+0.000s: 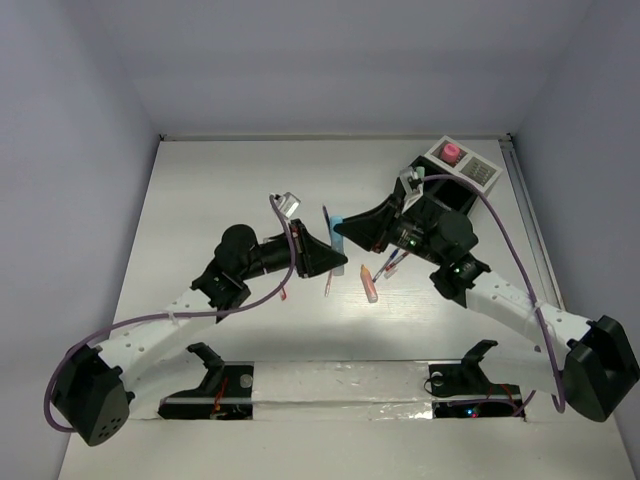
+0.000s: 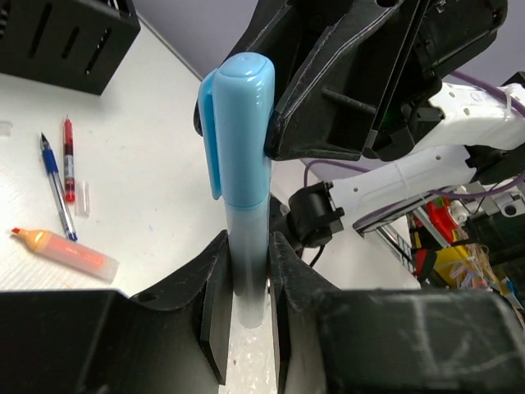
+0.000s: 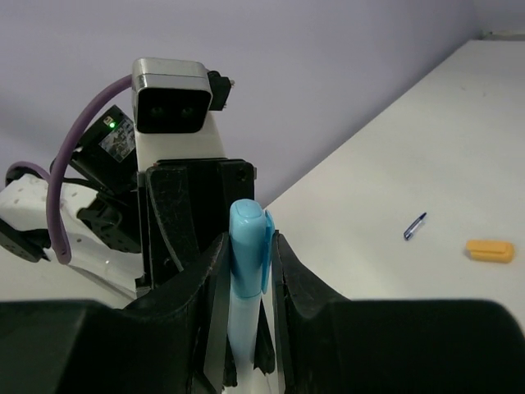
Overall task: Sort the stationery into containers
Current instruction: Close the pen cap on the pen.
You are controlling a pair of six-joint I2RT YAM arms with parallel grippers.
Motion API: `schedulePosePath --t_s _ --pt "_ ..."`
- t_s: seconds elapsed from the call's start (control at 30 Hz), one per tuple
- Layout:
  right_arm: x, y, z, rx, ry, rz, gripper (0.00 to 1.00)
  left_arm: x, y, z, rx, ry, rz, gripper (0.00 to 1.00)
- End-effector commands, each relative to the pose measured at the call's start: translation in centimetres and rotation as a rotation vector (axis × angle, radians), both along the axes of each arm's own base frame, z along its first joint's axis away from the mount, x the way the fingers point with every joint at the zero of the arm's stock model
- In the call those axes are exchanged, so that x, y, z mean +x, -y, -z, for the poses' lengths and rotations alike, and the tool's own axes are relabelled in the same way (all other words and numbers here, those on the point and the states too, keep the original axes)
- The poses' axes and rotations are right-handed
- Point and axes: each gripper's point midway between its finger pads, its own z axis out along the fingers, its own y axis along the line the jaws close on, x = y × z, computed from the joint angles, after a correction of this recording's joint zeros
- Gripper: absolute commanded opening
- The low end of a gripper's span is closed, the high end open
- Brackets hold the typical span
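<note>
Left end effector pinches the lower barrel of a light blue marker, which stands upright between its fingers. Facing it, the right end effector is clamped on the same marker's cap, so both hold it above the table. Near them lie an orange marker, a blue pen and a red pen, all unsorted. Beyond the right end effector, the organizer shows the pink-capped bottle, at its white section. Most of the sorting looks undone.

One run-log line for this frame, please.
phase: likely handover | left gripper: shut on blue marker | right gripper: shut on same marker's cap | table: orange marker, red pen, blue pen loose
</note>
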Motion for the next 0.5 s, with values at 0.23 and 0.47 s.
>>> schedulePosePath --t_s 0.23,0.47 --pt "-5.6 0.5 14.8 -0.316 -0.32 -0.183 0.0 -1.5 -3.3 -20.0 -0.439 0.491 -0.089 0.0" --pt "-7.4 0.4 16.3 -0.341 -0.353 -0.238 0.0 -1.7 -3.1 -21.2 -0.438 0.504 -0.073 0.0"
